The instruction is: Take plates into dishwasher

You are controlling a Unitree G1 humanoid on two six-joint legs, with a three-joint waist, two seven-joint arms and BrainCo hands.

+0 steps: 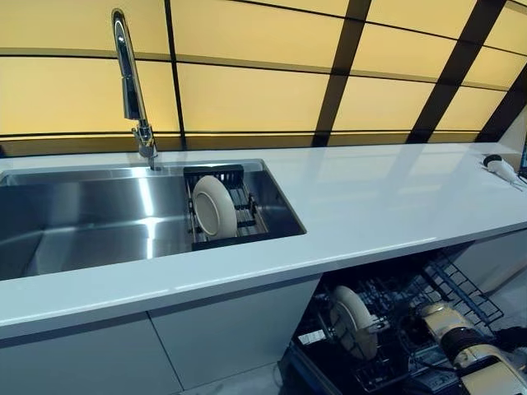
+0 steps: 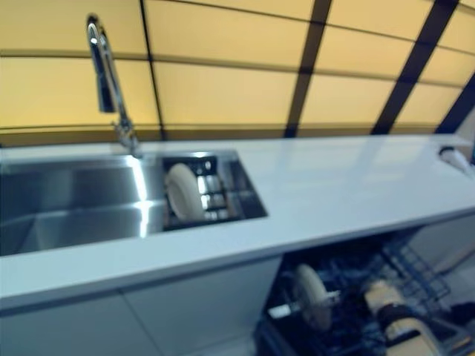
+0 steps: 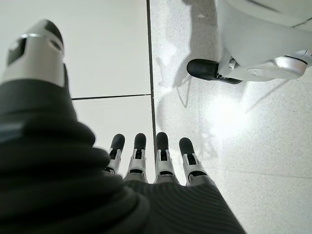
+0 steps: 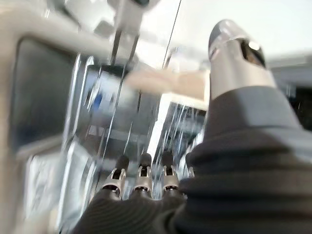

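Silver right hand [image 4: 146, 185]: your own wrist view shows the fingers straight and holding nothing. The hand sits low over the dishwasher rack [image 1: 461, 288] beneath the counter's front edge.
Left hand [image 3: 156, 165]: fingers straight and relaxed, empty, hanging over the floor [image 3: 107, 58]. Leave it idle.
Loaded plate [image 1: 354, 321]: one pale plate stands on edge in the lower rack, just beside the right forearm. From the head views you cannot tell whether the hand touches it.
Remaining plate [image 1: 214, 207]: one pale plate stands upright in the black drying rack [image 1: 239, 226], at the right end of the sink [image 1: 82, 218], near the counter's middle.
Step in hand: judged as clearing the right hand from the dishwasher, then fetching the plate from the sink.
Procedure: lift the hand straight up so the fingers clear the rack wires and do not tip the seated plate. Approach the sink plate from above and grip its rim with thumb and fingers on opposite faces.
Caution: keep clear of the tap [image 1: 128, 82] at the sink's rear edge.
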